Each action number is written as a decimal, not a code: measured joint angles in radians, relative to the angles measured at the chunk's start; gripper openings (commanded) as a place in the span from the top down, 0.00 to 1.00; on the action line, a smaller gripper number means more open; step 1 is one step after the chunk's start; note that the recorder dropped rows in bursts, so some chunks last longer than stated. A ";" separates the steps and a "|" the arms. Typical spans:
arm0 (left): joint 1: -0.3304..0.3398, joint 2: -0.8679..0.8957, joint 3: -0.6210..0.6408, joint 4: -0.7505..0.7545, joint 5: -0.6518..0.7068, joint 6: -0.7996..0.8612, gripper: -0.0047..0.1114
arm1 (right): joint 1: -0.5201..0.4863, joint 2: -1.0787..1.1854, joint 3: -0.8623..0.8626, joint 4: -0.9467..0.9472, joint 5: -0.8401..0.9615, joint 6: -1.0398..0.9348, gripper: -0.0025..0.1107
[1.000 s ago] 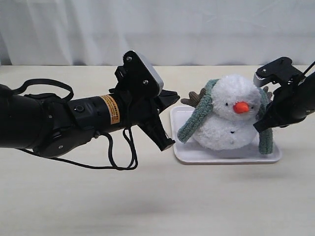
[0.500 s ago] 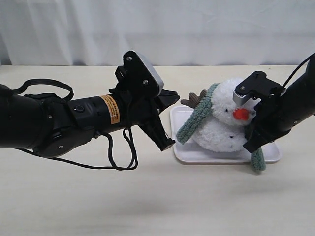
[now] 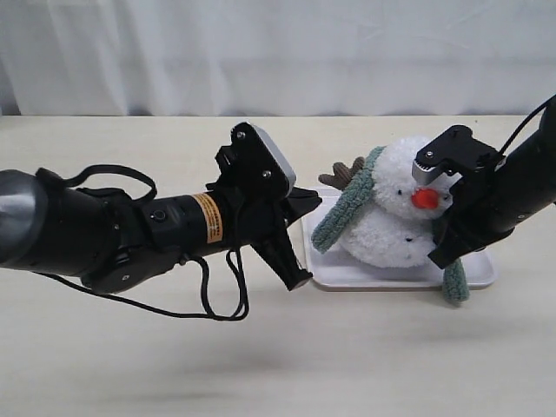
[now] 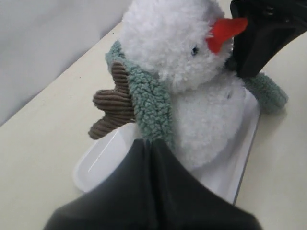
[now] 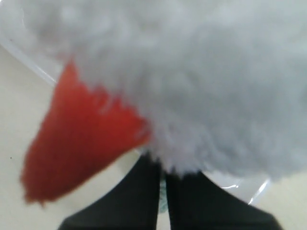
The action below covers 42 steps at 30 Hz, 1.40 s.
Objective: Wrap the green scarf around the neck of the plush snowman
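Observation:
The white plush snowman (image 3: 387, 234) leans on a white tray (image 3: 347, 276). The green scarf (image 3: 346, 208) lies behind its neck (image 3: 380, 206). One end hangs down the snowman's left side, past the brown arm (image 4: 112, 103). My right gripper (image 3: 441, 252) is shut on the other end, low in front of the body under the orange nose (image 3: 424, 199); the tail (image 3: 454, 282) dangles over the tray's front rim. A green sliver (image 5: 163, 199) shows between its fingers. My left gripper (image 4: 153, 142) is shut, its tip just before the hanging scarf end, with no hold visible.
A pale tabletop (image 3: 278, 347) stretches in front of the tray. A white curtain (image 3: 278, 52) closes off the back. The left arm's black cable (image 3: 221, 295) hangs in a loop under the arm, above the table.
My right gripper carried its scarf end from the snowman's right side down and across to its front, tilting the snowman. The left arm slid slightly toward the tray.

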 measured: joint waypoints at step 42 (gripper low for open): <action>-0.014 0.247 -0.204 0.088 -0.014 -0.108 0.46 | 0.000 0.000 0.000 0.018 -0.004 0.002 0.94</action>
